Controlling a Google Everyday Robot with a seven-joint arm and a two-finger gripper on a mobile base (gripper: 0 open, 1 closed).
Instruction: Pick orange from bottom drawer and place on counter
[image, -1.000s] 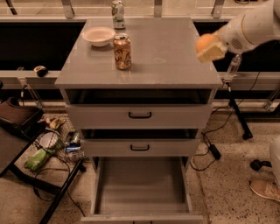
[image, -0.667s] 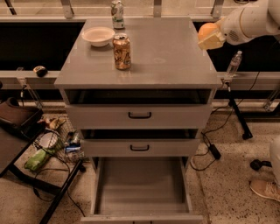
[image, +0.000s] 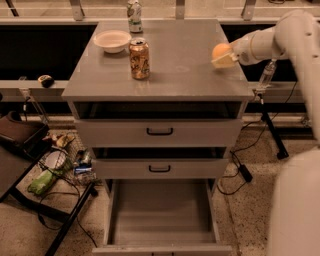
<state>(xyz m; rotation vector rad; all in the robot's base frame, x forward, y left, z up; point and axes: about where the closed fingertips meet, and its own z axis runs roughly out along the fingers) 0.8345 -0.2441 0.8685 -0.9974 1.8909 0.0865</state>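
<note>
The orange (image: 220, 50) is held in my gripper (image: 223, 56), which is shut on it just above the right side of the grey counter (image: 185, 60). My white arm reaches in from the right. The bottom drawer (image: 161, 212) stands pulled out at the foot of the cabinet, its flat floor bare.
A gold-orange soda can (image: 139, 58) stands left of centre on the counter, a white bowl (image: 112, 40) behind it and a green-white can (image: 133, 15) at the back edge. The two upper drawers (image: 160, 132) are slightly open. A low black stand with clutter (image: 47, 172) is at the left.
My gripper has carried the orange leftward, from beyond the counter's right edge to over its right side. The arm has followed.
</note>
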